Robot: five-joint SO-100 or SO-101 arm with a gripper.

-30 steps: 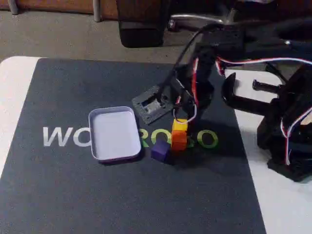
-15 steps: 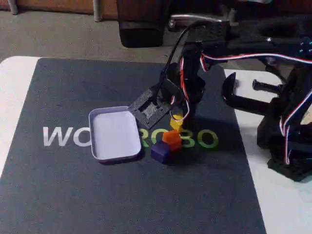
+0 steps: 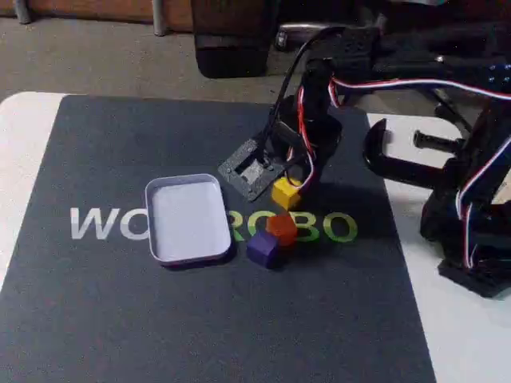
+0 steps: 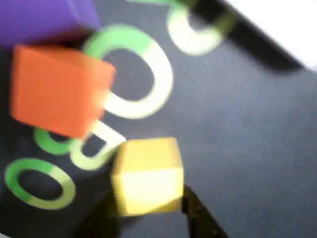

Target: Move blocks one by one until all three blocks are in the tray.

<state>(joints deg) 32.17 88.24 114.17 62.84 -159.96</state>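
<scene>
My gripper (image 3: 286, 188) is shut on the yellow block (image 3: 285, 194) and holds it just above the mat, to the right of the tray (image 3: 188, 218). The orange block (image 3: 281, 227) rests on the mat in front of it, with the purple block (image 3: 262, 248) touching its front left. In the wrist view the yellow block (image 4: 148, 176) sits between dark fingers at the bottom edge. The orange block (image 4: 59, 91) and purple block (image 4: 44, 20) lie beyond it, and the tray's (image 4: 277, 25) pale corner is at top right. Nothing lies in the tray.
A dark mat (image 3: 160, 319) with pale and green lettering covers the white table (image 3: 24, 136). The arm's black base (image 3: 471, 239), a clamp (image 3: 391, 159) and loose wires stand at the right. Chair legs and floor lie behind the table.
The yellow block sat on top of the orange block; the gripper has moved it off, back and slightly left. The orange block has shifted a little left.
</scene>
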